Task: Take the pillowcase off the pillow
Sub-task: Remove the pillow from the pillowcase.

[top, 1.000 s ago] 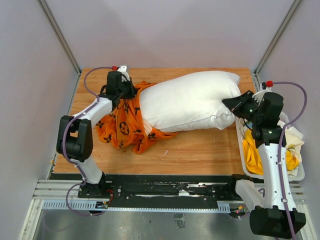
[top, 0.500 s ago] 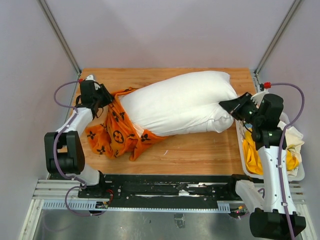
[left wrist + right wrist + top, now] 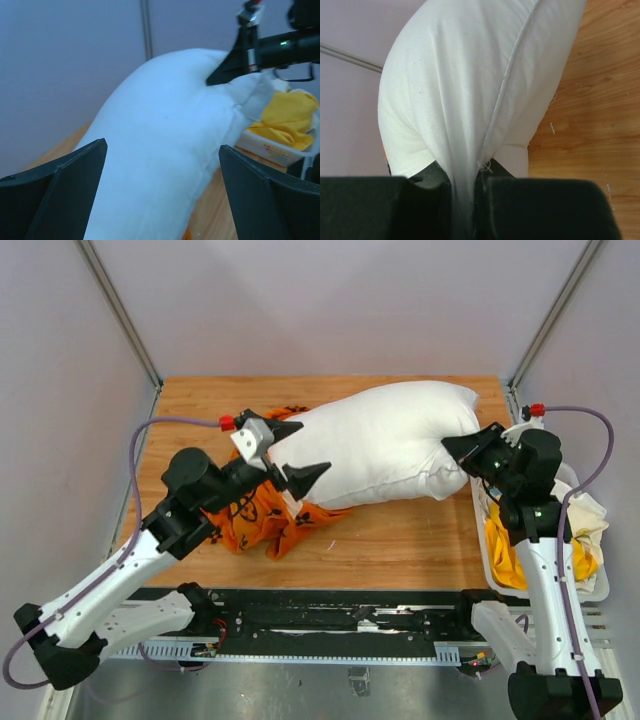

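Right tool [image 3: 462,448]: was clamped on a corner of the plump white pillow [image 3: 385,445], probably anchoring it
Left tool [image 3: 290,452]: stood wide apart, empty
Bright orange black-printed fabric pillowcase [image 3: 255,522]: lay bunched at the pillow's left end

walls: you've got plain pale grey panels [image 3: 330,300] on three sides
corners: aluminium struts [image 3: 119,310] run up at both back corners
table: bare wood-grain top [image 3: 400,540]
front edge: slotted metal rail [image 3: 300,648]
light: soft and even, probably from overhead
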{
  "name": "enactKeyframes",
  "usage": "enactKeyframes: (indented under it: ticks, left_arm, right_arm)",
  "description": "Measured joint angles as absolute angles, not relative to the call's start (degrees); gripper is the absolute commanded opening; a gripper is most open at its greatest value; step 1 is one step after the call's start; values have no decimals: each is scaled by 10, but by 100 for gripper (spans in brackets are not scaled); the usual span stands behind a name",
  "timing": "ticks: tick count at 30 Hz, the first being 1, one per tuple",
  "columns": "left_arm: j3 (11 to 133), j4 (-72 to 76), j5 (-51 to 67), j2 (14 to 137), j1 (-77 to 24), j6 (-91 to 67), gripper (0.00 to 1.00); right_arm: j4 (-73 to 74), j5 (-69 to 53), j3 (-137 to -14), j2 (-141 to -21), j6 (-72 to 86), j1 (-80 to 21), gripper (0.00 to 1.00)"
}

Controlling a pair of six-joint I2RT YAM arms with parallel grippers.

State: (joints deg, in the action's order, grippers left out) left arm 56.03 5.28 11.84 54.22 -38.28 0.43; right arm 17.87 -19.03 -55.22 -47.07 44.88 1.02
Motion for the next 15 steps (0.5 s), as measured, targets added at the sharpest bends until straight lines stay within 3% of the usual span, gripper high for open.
enactKeyframes:
  ticks: [6, 11, 15]
  left_arm:
    - [544, 103, 38, 510, -571, 118, 99]
    - [565, 145, -118, 679, -692, 227, 99]
    - [568, 168, -198, 823, -723, 300, 99]
  right_arm:
    - [178, -159, -558, -476, 447, -20, 1]
    - [179, -135, -567, -478, 445, -50, 1]
    - [181, -119, -577, -479, 436, -71, 1]
